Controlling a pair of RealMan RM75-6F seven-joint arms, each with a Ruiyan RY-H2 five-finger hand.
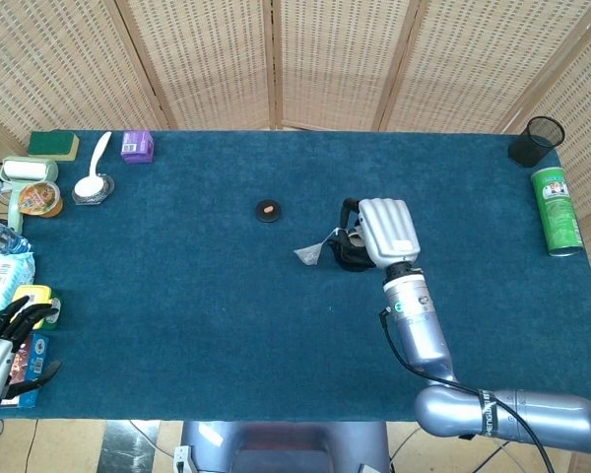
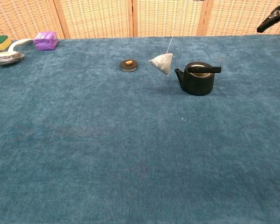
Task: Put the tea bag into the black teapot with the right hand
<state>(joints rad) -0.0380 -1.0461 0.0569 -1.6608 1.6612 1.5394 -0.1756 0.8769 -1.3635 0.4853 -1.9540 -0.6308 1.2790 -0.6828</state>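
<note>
The tea bag [image 1: 308, 253] [image 2: 162, 63] hangs in the air on its string, swung out to the left of the black teapot [image 2: 197, 78], level with its rim. My right hand [image 1: 382, 234] holds the string's upper end high above the teapot [image 1: 353, 257] and covers most of it in the head view; the chest view shows only the string running off the top edge. The teapot stands open, its handle across the top. My left hand [image 1: 2, 345] hovers at the table's left front edge with fingers spread, holding nothing.
The teapot's lid [image 1: 268, 211] [image 2: 128, 65] lies left of the pot. A spoon on a dish [image 1: 92, 183], a purple box [image 1: 137, 146] and a sponge [image 1: 54, 144] sit far left; snack packets [image 1: 30, 305] lie by the left hand. A green can [image 1: 558, 210] and black mesh cup [image 1: 536, 141] stand far right.
</note>
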